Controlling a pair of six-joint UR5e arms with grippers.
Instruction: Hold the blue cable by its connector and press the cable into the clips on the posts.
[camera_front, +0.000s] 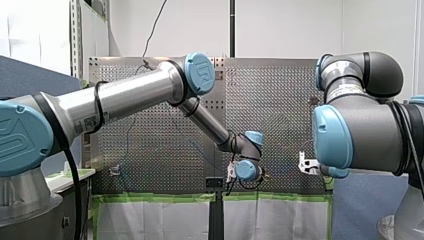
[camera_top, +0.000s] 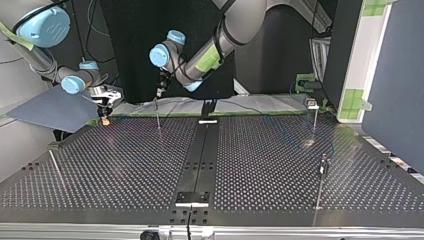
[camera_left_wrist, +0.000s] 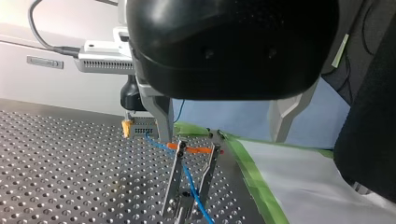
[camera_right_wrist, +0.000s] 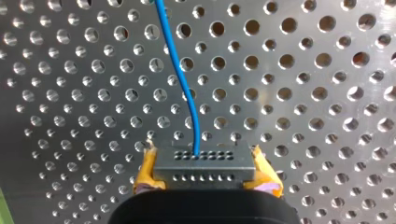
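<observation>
In the right wrist view my right gripper (camera_right_wrist: 205, 179) is shut on the grey connector (camera_right_wrist: 203, 164), yellow pads (camera_right_wrist: 147, 175) on both sides. The blue cable (camera_right_wrist: 182, 79) leaves the connector and runs ahead over the perforated plate. In the left wrist view my left gripper (camera_left_wrist: 223, 137) stands open, its metal fingers (camera_left_wrist: 162, 116) wide apart above a post with an orange clip (camera_left_wrist: 196, 150). The cable (camera_left_wrist: 191, 182) runs from the connector (camera_left_wrist: 141, 126) through that clip. In the top view my left gripper (camera_top: 160, 91) hangs over a thin post (camera_top: 158, 116), and my right gripper (camera_top: 105, 109) is at the left.
More thin posts stand on the table: two at the top view's right (camera_top: 315, 116) (camera_top: 322, 172) and one at its left (camera_top: 56, 171). A black rail (camera_top: 200, 155) runs down the middle. Green tape (camera_left_wrist: 254, 179) edges the plate beside white sheeting.
</observation>
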